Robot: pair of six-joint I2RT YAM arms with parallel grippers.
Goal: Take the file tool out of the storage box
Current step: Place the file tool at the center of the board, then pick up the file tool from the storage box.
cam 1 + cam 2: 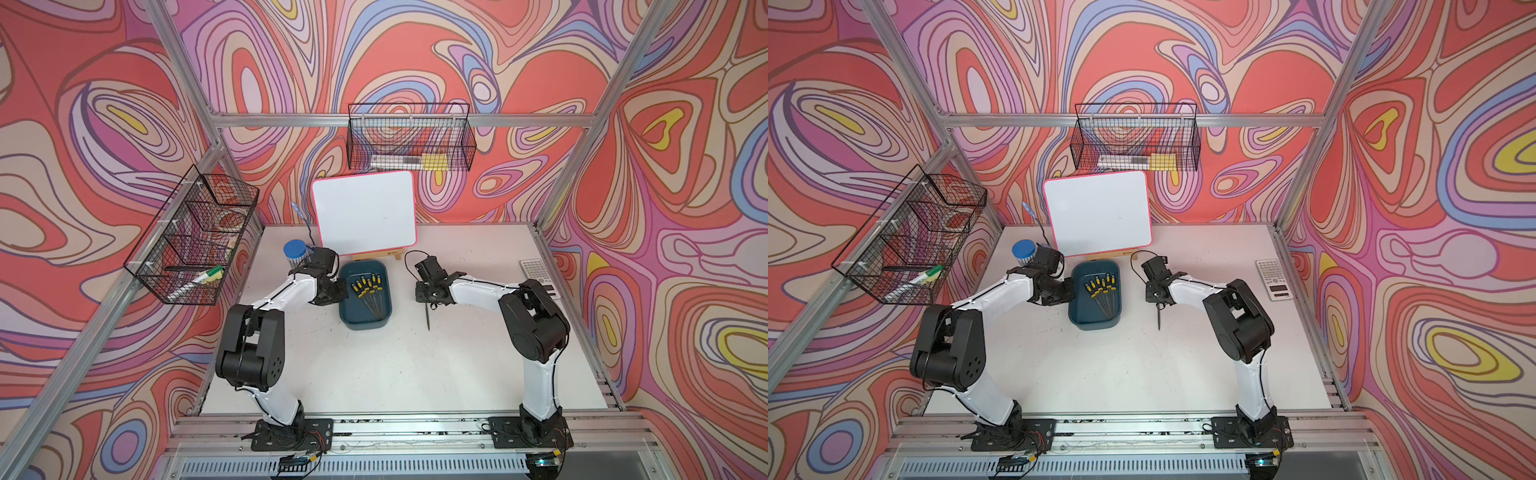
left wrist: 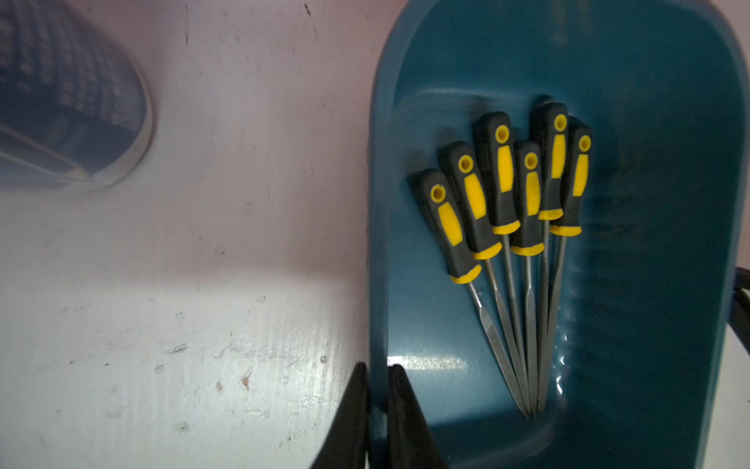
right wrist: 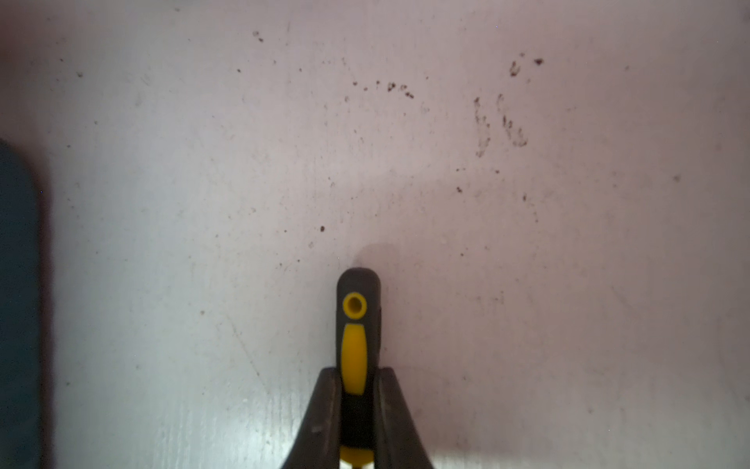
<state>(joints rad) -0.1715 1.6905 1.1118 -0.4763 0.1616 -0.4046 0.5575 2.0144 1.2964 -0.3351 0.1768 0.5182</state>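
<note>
1. I judge the task to be at its last step: one file tool [image 3: 354, 320] is out of the storage box [image 1: 365, 327] and over bare table [image 1: 415, 365], at 3 o'clock from the box and well apart from it, with its tip pointing to 6 o'clock.
2. The right pincer [image 3: 359, 369] is narrow, its jaws pressed on the file's black-and-yellow handle. I cannot tell whether the tip touches the table.
3. The left pincer [image 2: 377, 367] is narrow too, clamped across the box's wall on its 9 o'clock side, steadying it.
4. Next, I expect to lower the file flat, widen the right pincer and lift straight up; the left one can then let go of the wall.
5. Six more files [image 2: 503, 191] lie fanned in the box.
6. A whiteboard [image 1: 364, 212] stands at 12 o'clock, a blue-lidded jar [image 1: 295, 251] at 10 o'clock and a calculator [image 1: 534, 270] far off at 3 o'clock. None of them blocks the set-down spot.
</note>
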